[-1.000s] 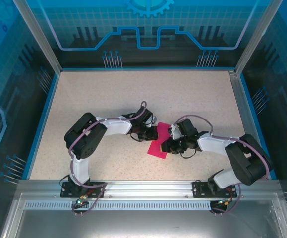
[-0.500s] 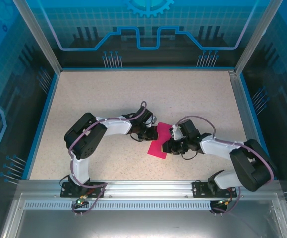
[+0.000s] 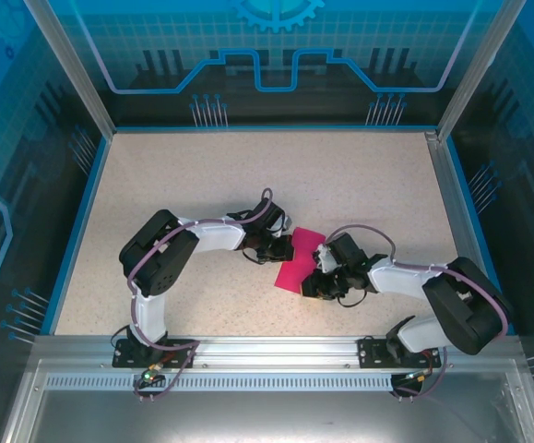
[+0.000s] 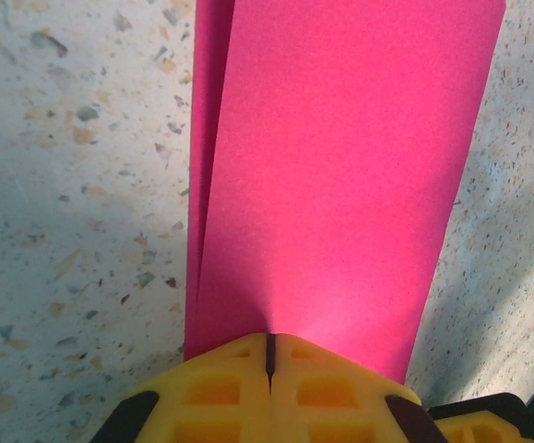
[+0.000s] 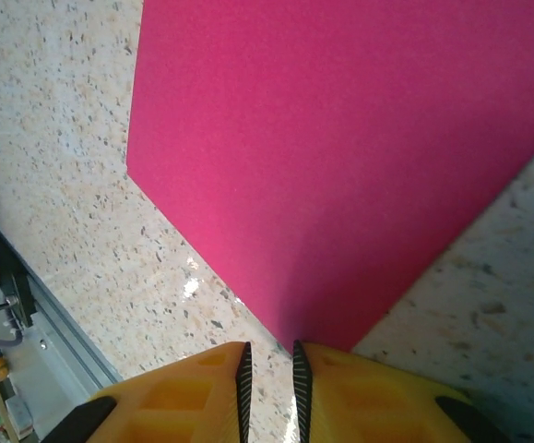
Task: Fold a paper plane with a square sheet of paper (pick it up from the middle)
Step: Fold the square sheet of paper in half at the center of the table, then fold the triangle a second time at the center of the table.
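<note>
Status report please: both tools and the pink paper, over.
Left tool shut on the folded pink paper, two layers showing. Right tool slightly open, tips at the paper's near edge. Tools crowd close together.

Magenta paper [image 4: 340, 185], yellow fingers [image 4: 211, 392], speckled beige-ish table [image 4: 64, 185]

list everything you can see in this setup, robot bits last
paper: 1, magenta-pink, folded in layers, mid-table between the two arms
table: 1, speckled beige, floor of the enclosure
walls: 3, see-through blue panels, left, back and right of the table
rail: 1, silver metal, along the near edge, carrying the arm bases
left arm: 1, black and white, reaching in from the left
right arm: 1, black and white, reaching in from the right
left fingers: 2, yellow, shut on the paper's edge
right fingers: 2, yellow, slightly apart at the paper's near right edge
</note>
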`<move>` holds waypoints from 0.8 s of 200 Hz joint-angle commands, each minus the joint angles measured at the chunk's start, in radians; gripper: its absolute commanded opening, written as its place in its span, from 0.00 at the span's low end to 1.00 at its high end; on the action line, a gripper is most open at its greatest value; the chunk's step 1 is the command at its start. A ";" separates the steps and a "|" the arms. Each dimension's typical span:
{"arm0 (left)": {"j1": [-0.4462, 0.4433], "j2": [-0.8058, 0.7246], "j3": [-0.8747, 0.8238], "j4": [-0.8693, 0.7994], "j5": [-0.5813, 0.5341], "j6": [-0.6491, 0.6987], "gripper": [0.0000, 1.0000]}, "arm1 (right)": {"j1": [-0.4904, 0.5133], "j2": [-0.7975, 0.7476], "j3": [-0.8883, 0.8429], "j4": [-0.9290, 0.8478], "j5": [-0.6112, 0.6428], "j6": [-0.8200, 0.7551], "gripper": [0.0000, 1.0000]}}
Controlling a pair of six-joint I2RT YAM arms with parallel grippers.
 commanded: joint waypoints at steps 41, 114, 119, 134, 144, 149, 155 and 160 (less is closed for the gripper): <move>-0.012 -0.051 -0.039 -0.050 -0.026 -0.019 0.09 | -0.031 -0.199 0.032 -0.200 0.229 -0.051 0.34; 0.038 -0.143 -0.089 0.013 0.004 -0.062 0.39 | -0.203 -0.124 0.068 -0.129 0.084 -0.070 0.40; 0.047 -0.146 -0.095 0.018 0.016 -0.062 0.42 | -0.205 -0.113 0.071 -0.122 0.081 -0.068 0.40; 0.082 -0.143 -0.105 0.048 0.068 -0.075 0.47 | -0.210 -0.084 0.083 -0.100 0.065 -0.063 0.39; 0.096 -0.139 -0.109 0.068 0.094 -0.083 0.52 | -0.210 -0.061 0.091 -0.074 0.047 -0.061 0.37; 0.102 -0.135 -0.109 0.075 0.101 -0.084 0.53 | -0.210 -0.046 0.098 -0.069 0.047 -0.059 0.36; 0.105 -0.130 -0.108 0.082 0.110 -0.087 0.53 | -0.212 -0.029 0.108 -0.072 0.051 -0.061 0.34; 0.106 -0.125 -0.103 0.086 0.125 -0.085 0.53 | -0.212 -0.017 0.118 -0.076 0.053 -0.065 0.32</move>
